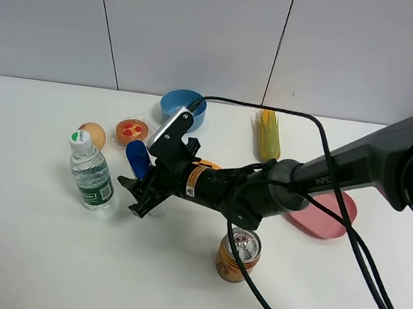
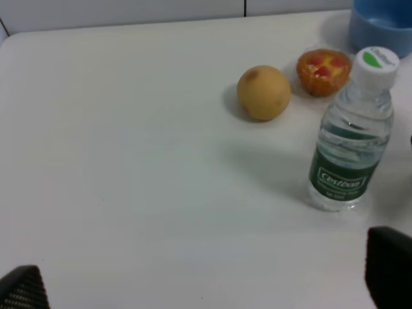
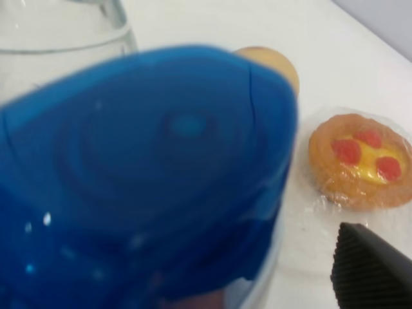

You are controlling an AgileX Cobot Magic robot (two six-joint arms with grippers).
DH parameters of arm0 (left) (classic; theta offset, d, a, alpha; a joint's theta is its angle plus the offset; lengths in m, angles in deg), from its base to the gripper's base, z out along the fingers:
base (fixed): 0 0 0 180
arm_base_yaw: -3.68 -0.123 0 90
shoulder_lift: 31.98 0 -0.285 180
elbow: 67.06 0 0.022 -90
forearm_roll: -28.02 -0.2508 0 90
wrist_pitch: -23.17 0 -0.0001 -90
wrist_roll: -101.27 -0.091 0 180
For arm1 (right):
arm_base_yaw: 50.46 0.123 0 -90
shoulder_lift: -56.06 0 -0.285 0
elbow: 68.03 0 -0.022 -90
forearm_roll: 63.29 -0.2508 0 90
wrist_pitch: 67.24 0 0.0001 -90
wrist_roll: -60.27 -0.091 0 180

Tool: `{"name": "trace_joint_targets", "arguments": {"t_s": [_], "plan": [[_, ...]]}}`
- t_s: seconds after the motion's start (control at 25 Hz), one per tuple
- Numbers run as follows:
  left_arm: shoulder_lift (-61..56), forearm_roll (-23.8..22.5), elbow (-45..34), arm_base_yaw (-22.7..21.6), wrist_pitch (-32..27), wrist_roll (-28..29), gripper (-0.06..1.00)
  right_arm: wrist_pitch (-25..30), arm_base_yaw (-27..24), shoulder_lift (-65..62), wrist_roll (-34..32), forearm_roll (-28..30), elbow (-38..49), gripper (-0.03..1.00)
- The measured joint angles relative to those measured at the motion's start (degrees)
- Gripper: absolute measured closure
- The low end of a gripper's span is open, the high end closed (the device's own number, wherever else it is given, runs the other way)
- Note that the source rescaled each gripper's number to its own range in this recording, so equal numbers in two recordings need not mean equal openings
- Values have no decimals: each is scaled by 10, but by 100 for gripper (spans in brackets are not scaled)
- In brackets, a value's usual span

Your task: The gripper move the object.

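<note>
The shampoo bottle stands upright at mid-table; only its blue flip cap (image 1: 137,159) shows above my right gripper (image 1: 140,195), whose bulky dark body with a white top plate hides the white bottle body. The right arm reaches across from the right, and the gripper is closed around the bottle below the cap. In the right wrist view the blue cap (image 3: 141,174) fills most of the picture, with one black finger (image 3: 370,267) beside it. My left gripper (image 2: 206,293) is open and empty over bare table; it does not show in the exterior view.
A clear water bottle (image 1: 91,174) stands just left of the gripper. A round yellow fruit (image 1: 92,134), a wrapped tart (image 1: 132,130) and a blue bowl (image 1: 183,109) lie behind. Corn (image 1: 269,132), a pink plate (image 1: 320,214) and a can (image 1: 238,255) are to the right.
</note>
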Motion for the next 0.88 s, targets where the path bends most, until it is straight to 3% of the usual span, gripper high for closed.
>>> {"name": "trace_joint_targets", "arguments": {"t_s": [0.36, 0.88], "plan": [[0, 0, 0, 0, 0, 0, -6, 41, 0, -16, -44, 8, 0, 39], [0, 0, 0, 0, 0, 0, -6, 46, -2, -99, -73, 31, 1, 39]]}}
